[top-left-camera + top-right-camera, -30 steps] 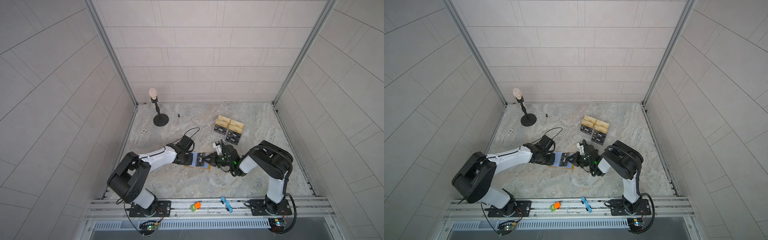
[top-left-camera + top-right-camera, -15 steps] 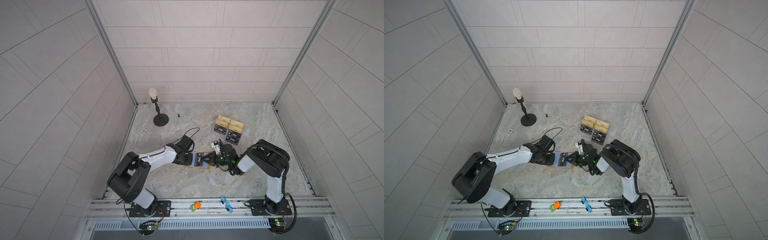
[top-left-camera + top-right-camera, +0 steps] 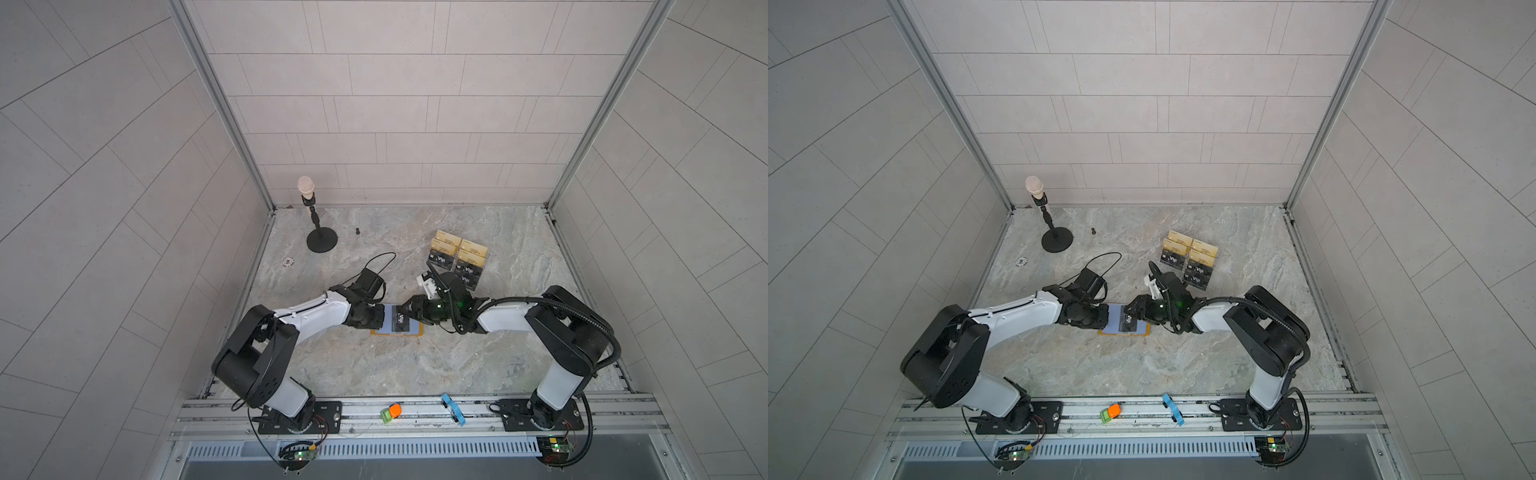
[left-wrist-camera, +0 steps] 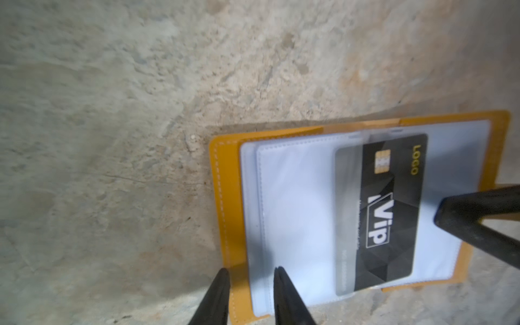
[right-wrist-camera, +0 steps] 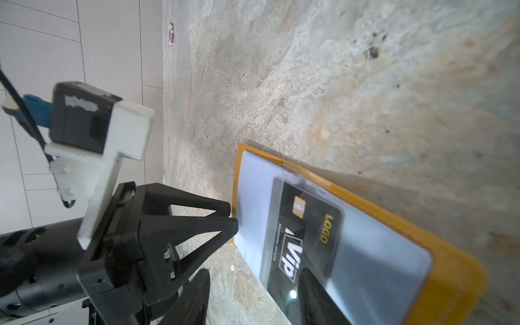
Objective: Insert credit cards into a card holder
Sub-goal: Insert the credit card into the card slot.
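The thin, stiff, slick black "Vip" card [image 4: 382,213], lodged part-way under a clear sleeve [image 4: 295,211] of the mustard-yellow leather-like card holder [image 4: 225,197], is judged best nudged by its bare edge (light, easily skidded), with right gripper [image 5: 256,271] spread wide above, left gripper [image 4: 251,270] narrowly parted at the holder's rim.

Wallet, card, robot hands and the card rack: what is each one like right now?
card holder, open, flat on the table.
credit card, partly slid into a clear sleeve.
left gripper, jaws a little apart at the card holder's edge; grip unclear.
right gripper, open, one finger over the credit card.
card stand, loaded with cards.
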Controlling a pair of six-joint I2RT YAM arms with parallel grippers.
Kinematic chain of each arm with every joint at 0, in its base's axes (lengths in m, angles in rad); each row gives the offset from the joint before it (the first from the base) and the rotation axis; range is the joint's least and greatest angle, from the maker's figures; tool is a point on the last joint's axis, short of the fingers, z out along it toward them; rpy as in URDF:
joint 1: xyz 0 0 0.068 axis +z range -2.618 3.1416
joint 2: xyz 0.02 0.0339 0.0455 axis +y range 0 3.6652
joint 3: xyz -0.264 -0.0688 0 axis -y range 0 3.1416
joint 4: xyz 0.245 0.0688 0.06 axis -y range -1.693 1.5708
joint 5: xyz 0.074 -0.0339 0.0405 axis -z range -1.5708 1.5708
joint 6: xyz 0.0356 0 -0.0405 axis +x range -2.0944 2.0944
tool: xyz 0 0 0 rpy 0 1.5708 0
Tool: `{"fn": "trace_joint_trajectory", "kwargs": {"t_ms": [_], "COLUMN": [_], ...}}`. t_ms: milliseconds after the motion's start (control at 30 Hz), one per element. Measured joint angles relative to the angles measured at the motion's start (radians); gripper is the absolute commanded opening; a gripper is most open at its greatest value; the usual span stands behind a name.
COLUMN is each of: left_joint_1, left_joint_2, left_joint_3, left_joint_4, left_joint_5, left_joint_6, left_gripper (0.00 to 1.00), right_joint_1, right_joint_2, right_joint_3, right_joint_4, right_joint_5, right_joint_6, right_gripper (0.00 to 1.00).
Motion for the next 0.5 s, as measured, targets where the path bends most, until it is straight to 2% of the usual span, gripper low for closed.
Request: {"fn": "trace_joint_trajectory", "kwargs": {"t_ms": [100, 200, 267, 500], "left_joint_1": [0.055, 0.096, 0.102, 0.102], "left_joint_2": [-0.063, -0.087, -0.076, -0.023], "left_joint_3": [-0.014, -0.014, -0.014, -0.048], "left_joint_4": [0.024, 0.05, 0.059, 0.12], "left_joint_5": [0.047, 0.073, 0.085, 0.127], "left_joint_6": [-0.019, -0.028, -0.031, -0.055], "left_gripper": [0.44, 0.43, 0.41, 0.3], "right_joint_1": [0.006, 0.017, 0.021, 0.023], "right_joint_2": [0.001, 0.005, 0.003, -0.016], "right_joint_3": [0.029, 0.062, 0.082, 0.16], "right_joint_4": [-0.085, -0.175, -0.229, -0.404], "right_joint_5": [0.007, 0.019, 0.033, 0.073], "right_joint_6": [-0.029, -0.055, -0.077, -0.154], "right_gripper": [0.55, 0.55, 0.58, 0.58]}}
